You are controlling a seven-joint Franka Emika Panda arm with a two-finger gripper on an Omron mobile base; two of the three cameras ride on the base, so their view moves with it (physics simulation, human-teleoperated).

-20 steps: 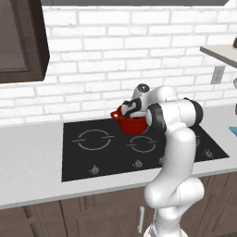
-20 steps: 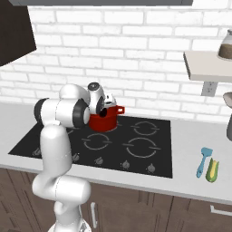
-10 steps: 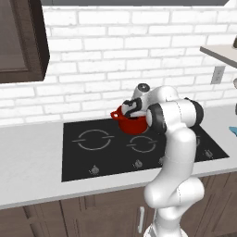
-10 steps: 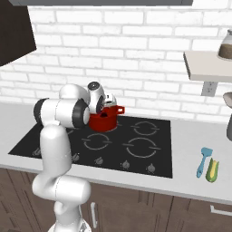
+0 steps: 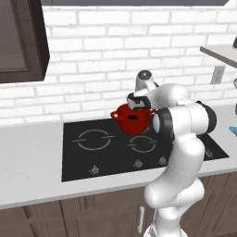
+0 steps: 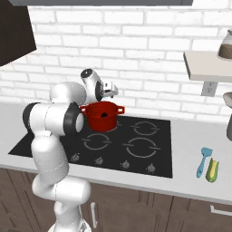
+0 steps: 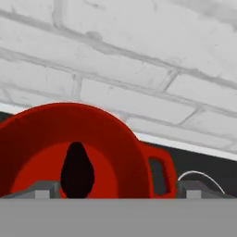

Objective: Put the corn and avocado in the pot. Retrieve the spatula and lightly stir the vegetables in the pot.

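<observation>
While your pincer [image 7: 115,192] hangs spread wide and empty over the red pot [image 6: 102,116] with the avocado [image 7: 77,172] resting inside it, move right to the corn [image 6: 212,170] lying on the bench [image 6: 195,181] beside the blue spatula [image 6: 203,161]. Expect a stiff, light, roll-prone ear, so grip it mid-length. Your hand view reveals the pot's inside; your right base view alone shows corn.

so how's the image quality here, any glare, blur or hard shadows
Left base view: even flat light, a soft sheen on the pot. Right base view: sharp, the corn throws barely any shadow. Hand view: softer, the avocado reads as a featureless black blob.
</observation>
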